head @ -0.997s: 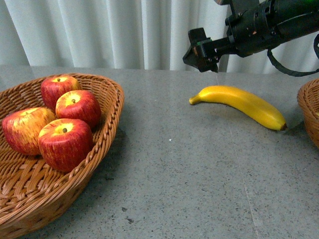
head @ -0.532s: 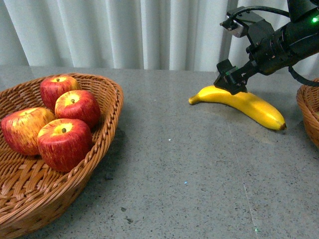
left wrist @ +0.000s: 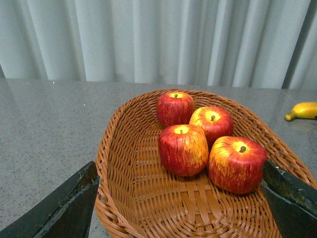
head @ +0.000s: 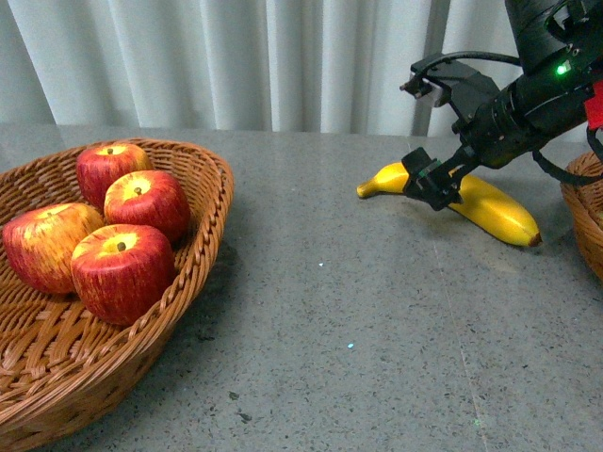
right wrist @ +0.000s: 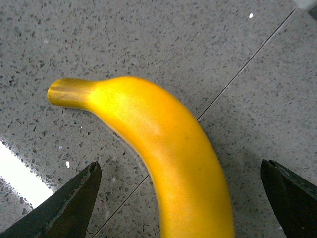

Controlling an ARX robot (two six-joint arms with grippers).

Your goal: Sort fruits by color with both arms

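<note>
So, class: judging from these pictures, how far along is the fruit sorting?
Done: four apples sit together in the left basket. In hand: the right pincer is open, jaws either side of the banana, which lies on the table, ungripped. Left: gripping it and moving it, probably to the basket edge at right.

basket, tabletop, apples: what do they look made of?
Brown woven basket: wicker or rattan, going by the interlaced strands and braided rim; slight sheen. Grey speckled tabletop: looks like polished stone or a composite, flecked, with a thin seam line and soft reflections. Glossy red-and-yellow apples: uniformly shiny and painted-looking, possibly plastic replicas; cannot confirm.
</note>
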